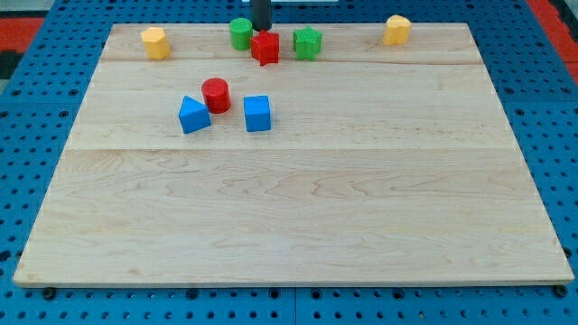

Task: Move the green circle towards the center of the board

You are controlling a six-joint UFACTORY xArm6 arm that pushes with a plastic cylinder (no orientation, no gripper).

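The green circle (240, 33) is a short green cylinder near the top edge of the wooden board (298, 208), left of centre. My tip (260, 29) comes down from the view's top, just right of the green circle and just above a red star-shaped block (265, 48). The tip stands between these two blocks, very close to both; contact cannot be told. A green star-shaped block (308, 42) sits right of the red one.
A yellow block (155, 42) lies at the top left and another yellow block (396, 30) at the top right. Lower down, a red cylinder (216, 95) sits between a blue triangular block (193, 115) and a blue cube (257, 114).
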